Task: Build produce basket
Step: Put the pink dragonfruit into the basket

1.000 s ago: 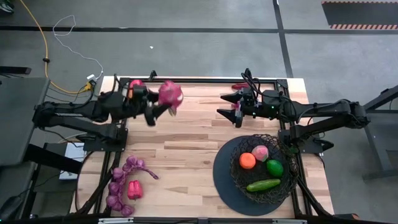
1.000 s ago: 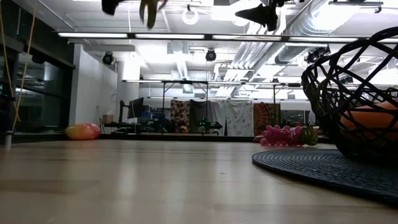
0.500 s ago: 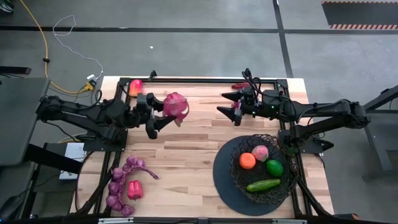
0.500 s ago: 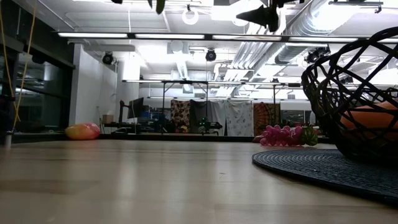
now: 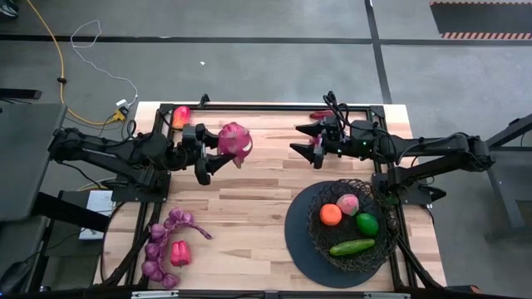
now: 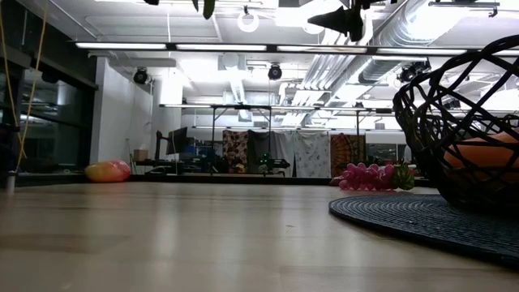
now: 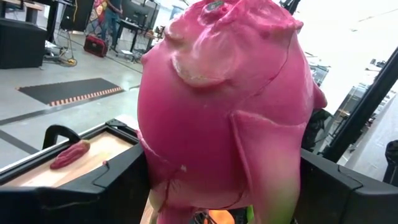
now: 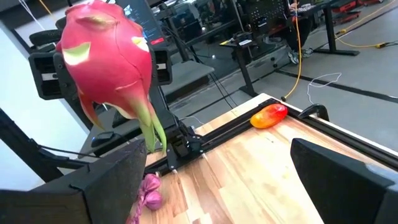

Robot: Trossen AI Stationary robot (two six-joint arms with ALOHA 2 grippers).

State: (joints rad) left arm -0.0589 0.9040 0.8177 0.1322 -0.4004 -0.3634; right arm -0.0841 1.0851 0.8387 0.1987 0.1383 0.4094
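Above table's far left, we see left gripper (image 5: 218, 149) clamped on pink dragon fruit (image 5: 233, 142), held aloft. Right gripper (image 5: 309, 143) hangs open opposite it. Basket (image 5: 355, 220) sits near right, holding orange (image 5: 331, 214), cucumber (image 5: 352, 247).

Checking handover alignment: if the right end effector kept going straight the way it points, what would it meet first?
Probably the pink dragon fruit, held in the left end effector. The right end effector is open and points across the table toward it, nothing between them. Whether the heights match is unclear.
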